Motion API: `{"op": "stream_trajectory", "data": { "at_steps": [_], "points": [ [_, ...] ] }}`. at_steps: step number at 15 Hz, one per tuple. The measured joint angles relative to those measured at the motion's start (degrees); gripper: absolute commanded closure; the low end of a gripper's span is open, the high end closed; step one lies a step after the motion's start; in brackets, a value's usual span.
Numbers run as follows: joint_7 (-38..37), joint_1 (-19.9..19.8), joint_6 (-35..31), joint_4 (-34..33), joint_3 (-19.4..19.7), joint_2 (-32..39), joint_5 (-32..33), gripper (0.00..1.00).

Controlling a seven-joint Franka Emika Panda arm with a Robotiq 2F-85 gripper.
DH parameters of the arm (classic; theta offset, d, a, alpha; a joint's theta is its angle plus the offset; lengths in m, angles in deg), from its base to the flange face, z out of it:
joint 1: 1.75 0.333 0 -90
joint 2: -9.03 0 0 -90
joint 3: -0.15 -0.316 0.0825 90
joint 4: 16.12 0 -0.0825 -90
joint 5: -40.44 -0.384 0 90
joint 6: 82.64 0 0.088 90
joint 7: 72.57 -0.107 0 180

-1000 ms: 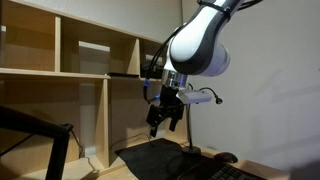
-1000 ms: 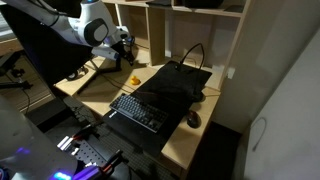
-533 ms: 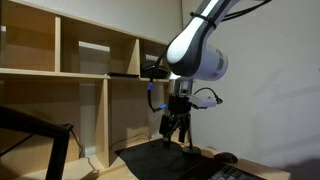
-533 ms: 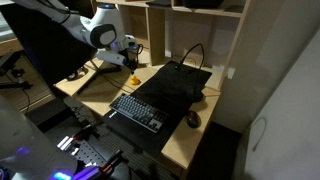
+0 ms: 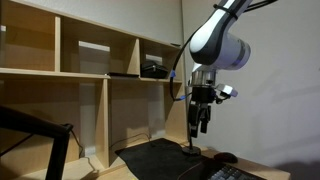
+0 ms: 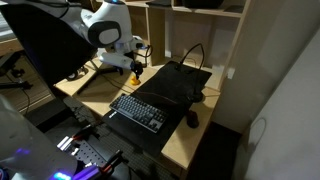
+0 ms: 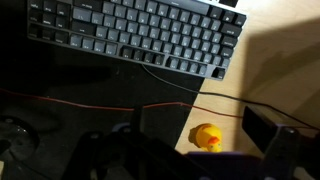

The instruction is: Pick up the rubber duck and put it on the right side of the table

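Note:
The rubber duck is a tiny yellow toy with an orange beak. It sits on the light wood table just beside the edge of the black mat. My gripper is open and points down from high above the table, off to one side of the duck and not touching it. In an exterior view the gripper hangs near the duck by the mat's left edge. In an exterior view only the gripper shows, and the duck is hidden.
A dark keyboard lies at the mat's front, with a mouse to its right. Thin cables cross the mat and table near the duck. A lamp base stands on the mat. The tall shelf unit stands behind.
The arm has swung across toward the mat's edge and the gripper has turned to point straight down near the duck. The duck has not moved.

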Motion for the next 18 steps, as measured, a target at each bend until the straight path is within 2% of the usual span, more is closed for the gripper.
{"op": "stream_trajectory", "data": {
  "at_steps": [3,18],
  "points": [
    [0.8,0.8,0.0,0.0,0.6,-0.4,-1.8,0.0],
    [-0.1,1.2,-0.5,0.1,0.4,0.2,-1.0,0.0]
  ]
}}
